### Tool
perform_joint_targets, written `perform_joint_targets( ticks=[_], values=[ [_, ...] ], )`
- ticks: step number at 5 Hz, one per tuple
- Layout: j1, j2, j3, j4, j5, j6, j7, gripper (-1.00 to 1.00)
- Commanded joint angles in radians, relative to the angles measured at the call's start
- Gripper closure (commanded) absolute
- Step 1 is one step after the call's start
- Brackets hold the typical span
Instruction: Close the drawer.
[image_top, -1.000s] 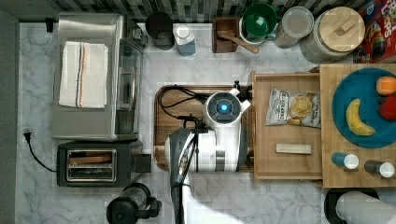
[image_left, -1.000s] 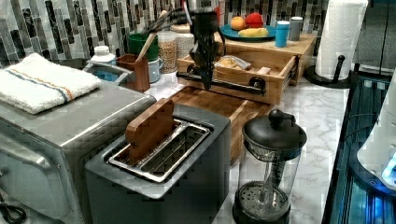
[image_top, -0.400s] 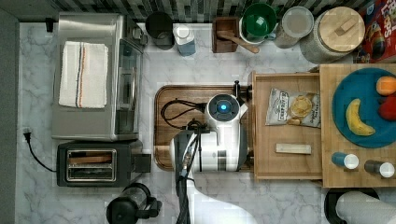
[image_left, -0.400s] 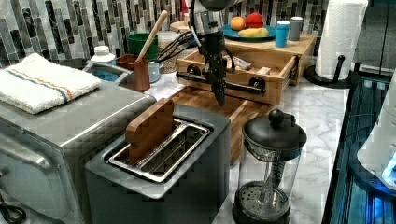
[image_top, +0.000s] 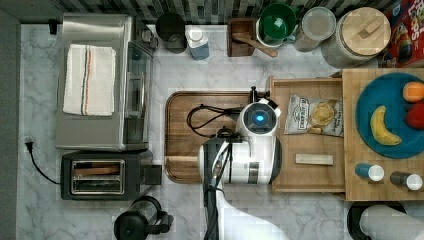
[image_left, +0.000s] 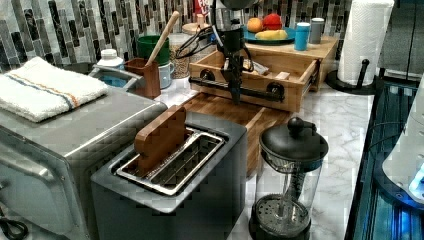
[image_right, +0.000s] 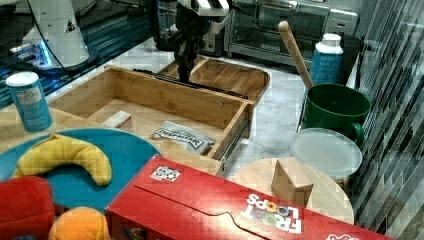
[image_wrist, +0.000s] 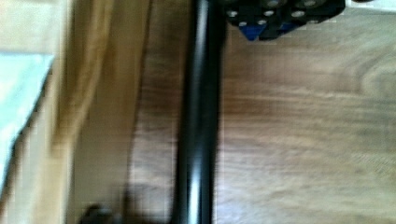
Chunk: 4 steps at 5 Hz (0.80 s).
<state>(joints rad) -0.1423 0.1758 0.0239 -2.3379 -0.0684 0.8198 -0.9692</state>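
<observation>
The drawer (image_top: 305, 81) is a light-wood box standing pulled out, with a chip bag (image_top: 314, 116) and a small pale block (image_top: 314, 159) on its floor. A black bar handle (image_left: 262, 94) runs across its front (image_right: 165, 97). My gripper (image_left: 235, 95) points straight down just in front of that handle, over the dark brown board (image_top: 200, 150). In the wrist view the handle (image_wrist: 198, 112) runs right beside my fingertips (image_wrist: 254, 29), which sit on the board side. The fingers look shut with nothing held. I cannot tell whether they touch the bar.
A butcher-block slab (image_top: 360, 185) with a blue plate (image_top: 387, 145) of fruit sits over the drawer's far end. A toaster (image_top: 105, 175), a toaster oven (image_top: 97, 80) and a French press (image_left: 290, 185) stand around the board. Jars and a green cup (image_top: 277, 22) line the wall.
My gripper has come down and moved toward the drawer front, to the right in the top view. The drawer itself has not moved.
</observation>
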Motion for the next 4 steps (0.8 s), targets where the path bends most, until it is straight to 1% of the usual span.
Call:
perform_joint_targets(
  ticks=[1, 2, 3, 4],
  values=[
    [-0.052, -0.019, -0.043, 0.115, 0.016, 0.039, -0.112, 1.00],
    [-0.092, 0.017, -0.067, 0.136, 0.026, 0.083, -0.161, 1.00],
    [-0.155, 0.060, -0.085, 0.159, 0.076, 0.139, -0.258, 1.00],
    [-0.198, 0.084, -0.108, 0.182, 0.075, 0.160, -0.328, 1.00]
  ],
)
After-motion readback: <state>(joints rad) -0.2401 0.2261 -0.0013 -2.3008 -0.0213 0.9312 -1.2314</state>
